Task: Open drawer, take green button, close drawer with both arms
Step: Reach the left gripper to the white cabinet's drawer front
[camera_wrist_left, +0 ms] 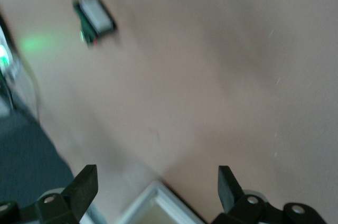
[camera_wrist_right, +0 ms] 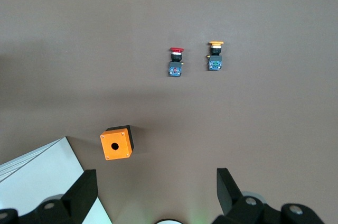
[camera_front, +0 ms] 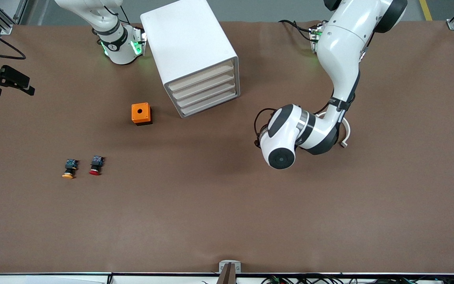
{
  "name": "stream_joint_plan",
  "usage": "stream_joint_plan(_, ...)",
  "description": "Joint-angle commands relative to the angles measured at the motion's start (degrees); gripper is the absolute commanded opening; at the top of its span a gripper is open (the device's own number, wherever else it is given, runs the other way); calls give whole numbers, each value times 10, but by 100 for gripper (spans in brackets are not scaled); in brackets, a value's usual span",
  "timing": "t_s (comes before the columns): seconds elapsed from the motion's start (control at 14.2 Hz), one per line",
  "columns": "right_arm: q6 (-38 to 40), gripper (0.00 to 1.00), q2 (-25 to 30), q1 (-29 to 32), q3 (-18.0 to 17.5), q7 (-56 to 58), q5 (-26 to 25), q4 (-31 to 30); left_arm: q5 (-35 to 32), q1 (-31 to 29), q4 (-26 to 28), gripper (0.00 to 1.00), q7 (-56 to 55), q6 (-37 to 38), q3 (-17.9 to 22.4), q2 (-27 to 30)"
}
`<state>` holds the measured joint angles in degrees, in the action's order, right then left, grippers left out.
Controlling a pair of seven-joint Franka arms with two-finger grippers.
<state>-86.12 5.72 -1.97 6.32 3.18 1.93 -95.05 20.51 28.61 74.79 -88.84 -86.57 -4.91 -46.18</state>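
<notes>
The white cabinet [camera_front: 189,51] stands near the robots' bases, with all four cream-fronted drawers shut; the lowest drawer [camera_front: 210,105] is shut too. The green-capped button is hidden. The left arm [camera_front: 286,138] is bent low over the table beside the cabinet, toward the left arm's end. Its hand is hidden under the wrist there. In the left wrist view the left gripper [camera_wrist_left: 157,179] is open and empty, with a white cabinet corner [camera_wrist_left: 158,208] between its fingers. The right gripper [camera_wrist_right: 156,182] is open and empty, high over the table.
An orange box [camera_front: 141,113] with a hole on top sits beside the cabinet, toward the right arm's end. A red-capped button [camera_front: 96,165] and an orange-capped button [camera_front: 69,169] lie nearer the front camera. All three show in the right wrist view: box [camera_wrist_right: 116,143], red [camera_wrist_right: 175,61], orange [camera_wrist_right: 215,55].
</notes>
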Motion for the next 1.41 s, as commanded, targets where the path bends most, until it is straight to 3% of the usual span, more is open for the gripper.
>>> stream_joint_plan(0.0,-1,100,16,8,-5,2,7,-13,105,-3,-30,100,-34,17,5,-28)
stream_joint_plan(0.42,-1,100,16,8,-5,2,7,-13,304,-5,-29,100,-206,-12,6,-67)
stream_joint_plan(0.92,0,100,16,8,-5,2,7,-12,363,7,-20,99,-312,11,-3,-100)
stream_joint_plan(1.06,0,100,15,8,-5,2,7,-12,364,13,-19,95,-327,24,-5,-112)
stream_joint_plan(1.34,5,100,11,9,-5,-5,5,6,364,21,15,72,-340,49,-37,-116)
